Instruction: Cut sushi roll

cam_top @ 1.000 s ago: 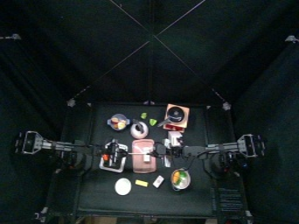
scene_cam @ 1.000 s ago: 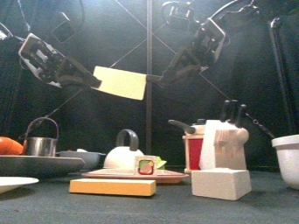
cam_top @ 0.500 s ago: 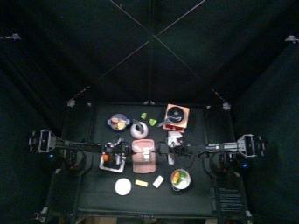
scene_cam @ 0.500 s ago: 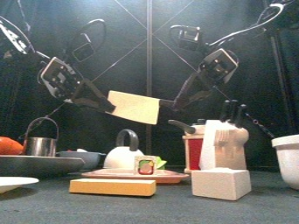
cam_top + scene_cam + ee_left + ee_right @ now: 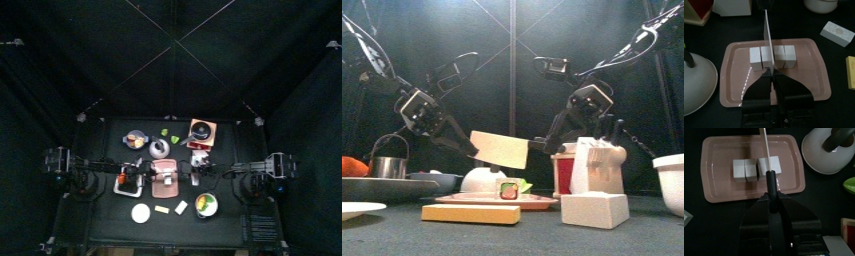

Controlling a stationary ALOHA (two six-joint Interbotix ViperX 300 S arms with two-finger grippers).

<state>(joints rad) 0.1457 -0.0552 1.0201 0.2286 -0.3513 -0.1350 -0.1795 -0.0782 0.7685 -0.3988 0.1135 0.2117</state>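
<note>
Moved: since the earlier pictures the big knife (image 5: 500,149) has been brought lower, from high above the table down to just over the tray (image 5: 737,90), and both arms have been lowered with it.
Sushi roll: the sushi roll (image 5: 773,55) is lying on its side across the middle of the pink tray. It is seen as a white block with lines across it, so some pieces may already be cut.
Left gripper: the left gripper (image 5: 773,82) is closed tight on the big knife. The thin edge of the blade is seen standing up over the roll, about at its middle.
Right gripper: the right gripper (image 5: 771,203) is closed on the same knife (image 5: 765,148) by its dark handle. Its thin blade is held over the roll, between two of the white pieces.
Touching or not: it cannot be told if the blade is touching the roll.
How the roll will handle: the roll is judged to be light and hard. It may be parted or pushed along the smooth tray if it is pressed hard.
Where to hold: the roll is best steadied on its top beside the cut, not squeezed at its ends. The knife should be held by the handle.
Nearby: a white kettle (image 5: 827,148) is standing just beside the tray.
</note>
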